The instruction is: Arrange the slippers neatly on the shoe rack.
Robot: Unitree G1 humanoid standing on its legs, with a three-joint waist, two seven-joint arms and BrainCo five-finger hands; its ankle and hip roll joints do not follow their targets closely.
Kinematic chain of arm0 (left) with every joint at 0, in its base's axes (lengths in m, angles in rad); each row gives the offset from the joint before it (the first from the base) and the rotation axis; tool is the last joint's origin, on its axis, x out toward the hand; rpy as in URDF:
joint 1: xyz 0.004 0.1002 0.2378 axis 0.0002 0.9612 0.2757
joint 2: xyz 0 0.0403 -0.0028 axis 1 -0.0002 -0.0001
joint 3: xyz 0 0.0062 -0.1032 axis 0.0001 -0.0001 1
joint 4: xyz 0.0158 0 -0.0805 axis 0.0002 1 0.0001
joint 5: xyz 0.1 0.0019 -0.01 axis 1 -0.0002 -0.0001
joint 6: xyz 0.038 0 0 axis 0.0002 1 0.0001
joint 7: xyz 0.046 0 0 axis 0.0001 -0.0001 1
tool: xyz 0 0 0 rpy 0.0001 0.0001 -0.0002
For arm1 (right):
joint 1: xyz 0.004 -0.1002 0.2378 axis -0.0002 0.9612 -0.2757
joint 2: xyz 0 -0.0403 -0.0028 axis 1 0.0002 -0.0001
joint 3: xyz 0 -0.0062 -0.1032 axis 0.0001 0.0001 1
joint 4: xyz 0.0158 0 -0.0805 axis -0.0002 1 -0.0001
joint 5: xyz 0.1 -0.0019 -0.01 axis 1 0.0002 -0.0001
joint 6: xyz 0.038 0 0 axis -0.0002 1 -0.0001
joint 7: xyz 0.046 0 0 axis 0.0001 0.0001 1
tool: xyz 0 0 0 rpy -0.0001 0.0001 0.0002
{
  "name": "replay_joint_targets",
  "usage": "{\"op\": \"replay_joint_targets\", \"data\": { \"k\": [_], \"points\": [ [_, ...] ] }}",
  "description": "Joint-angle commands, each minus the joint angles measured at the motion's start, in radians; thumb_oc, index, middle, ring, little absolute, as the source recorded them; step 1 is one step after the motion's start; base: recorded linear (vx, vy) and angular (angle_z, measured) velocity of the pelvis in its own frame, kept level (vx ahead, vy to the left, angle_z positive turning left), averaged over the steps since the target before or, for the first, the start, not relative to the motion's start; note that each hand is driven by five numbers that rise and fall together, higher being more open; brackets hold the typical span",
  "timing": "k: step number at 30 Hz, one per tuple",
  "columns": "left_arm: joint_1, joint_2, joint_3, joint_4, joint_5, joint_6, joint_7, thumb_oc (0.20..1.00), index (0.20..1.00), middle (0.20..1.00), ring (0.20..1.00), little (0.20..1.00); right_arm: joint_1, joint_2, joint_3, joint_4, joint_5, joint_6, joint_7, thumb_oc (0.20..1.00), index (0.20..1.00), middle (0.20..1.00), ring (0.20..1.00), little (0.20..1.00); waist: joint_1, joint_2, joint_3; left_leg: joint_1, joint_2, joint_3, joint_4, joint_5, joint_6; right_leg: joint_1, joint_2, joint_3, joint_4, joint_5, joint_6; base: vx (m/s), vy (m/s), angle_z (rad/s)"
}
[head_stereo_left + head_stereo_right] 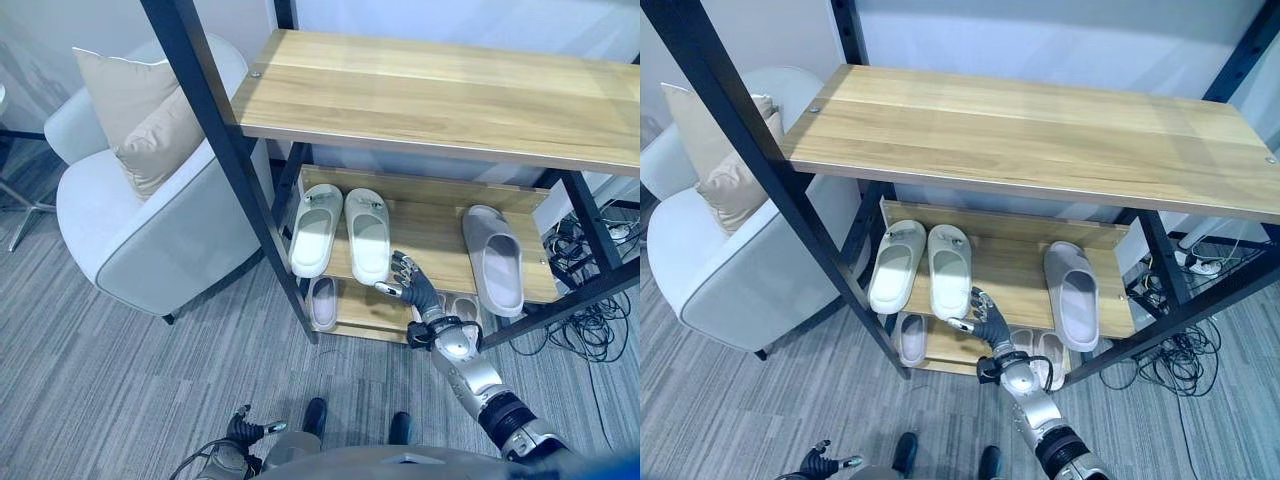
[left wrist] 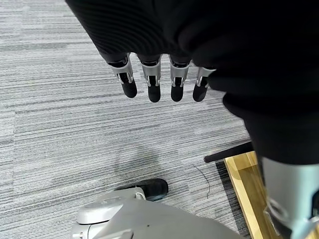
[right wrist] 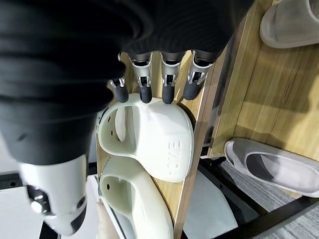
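Left eye view shows the right hand [image 1: 412,283], fingers relaxed, beside the white slippers [image 1: 340,232] on the shoe rack [image 1: 440,250]; the pair seems placed, the grey slipper [image 1: 493,258] probably needs straightening next. Left hand [image 1: 243,428] hangs open.

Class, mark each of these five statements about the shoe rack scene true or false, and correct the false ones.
1. Two white slippers lie side by side on the middle shelf. True.
2. The grey slipper sits between the white ones. False: it lies apart, toward the shelf's right end.
3. The right hand grips a slipper. False: its fingers are straight, near the right white slipper's end.
4. The top shelf carries slippers. False: it is bare.
5. An armchair with cushions stands left of the rack. True.
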Motion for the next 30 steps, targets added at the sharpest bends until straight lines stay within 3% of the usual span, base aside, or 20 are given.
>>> {"op": "replay_joint_targets", "data": {
  "k": [1,11,21,23,25,30],
  "points": [
    [-0.068,-0.057,-0.054,0.076,-0.002,-0.018,0.0,1.0,1.0,1.0,1.0,1.0,-0.049,0.025,0.056,-0.039,-0.019,0.001,0.037,1.0,1.0,1.0,1.0,1.0,0.033,-0.014,0.052,0.006,-0.001,0.053,0.011,-0.075,-0.014,0.066,-0.077,-0.006,0.011,-0.071,0.092,0.0,0.0,0.0],
    [-0.075,-0.059,-0.064,0.073,0.004,-0.016,-0.001,1.0,1.0,1.0,1.0,1.0,-0.096,0.043,0.086,-0.036,-0.026,-0.002,0.043,1.0,1.0,1.0,1.0,1.0,0.048,-0.016,0.052,0.002,-0.004,0.044,0.011,-0.072,-0.015,0.07,-0.078,-0.016,0.011,-0.072,0.091,0.0,0.0,0.0],
    [-0.07,-0.064,-0.076,0.074,0.024,-0.012,-0.009,1.0,1.0,1.0,1.0,1.0,-0.092,0.016,0.038,-0.054,-0.074,-0.008,0.001,1.0,1.0,1.0,1.0,1.0,0.046,-0.007,0.041,0.01,-0.007,0.043,0.011,-0.076,-0.013,0.078,-0.082,-0.023,0.011,-0.075,0.093,0.01,0.001,0.02],
    [-0.07,-0.074,-0.074,0.064,0.05,-0.016,0.017,1.0,1.0,1.0,1.0,1.0,-0.066,-0.055,-0.035,-0.16,-0.287,-0.057,-0.115,1.0,1.0,1.0,1.0,1.0,0.03,-0.002,0.043,0.016,-0.006,0.048,0.011,-0.08,-0.012,0.081,-0.082,-0.021,0.011,-0.078,0.095,0.01,-0.004,0.02],
    [-0.065,-0.077,-0.104,0.046,0.097,-0.021,0.023,1.0,1.0,1.0,1.0,1.0,-0.075,-0.073,-0.076,-0.186,-0.333,-0.077,-0.166,1.0,1.0,1.0,1.0,1.0,0.028,0.004,0.044,0.02,-0.005,0.049,0.011,-0.082,-0.011,0.083,-0.081,-0.02,0.011,-0.079,0.097,0.0,0.0,0.0],
    [-0.042,-0.077,-0.065,0.05,0.118,-0.033,-0.006,1.0,1.0,1.0,1.0,1.0,-0.043,-0.251,-0.28,-0.358,-0.617,-0.048,-0.289,1.0,1.0,1.0,1.0,1.0,0.018,0.009,0.028,0.034,0.001,0.049,0.011,-0.089,-0.012,0.094,-0.075,-0.019,0.011,-0.085,0.095,0.03,-0.029,0.01]
  ]
}}
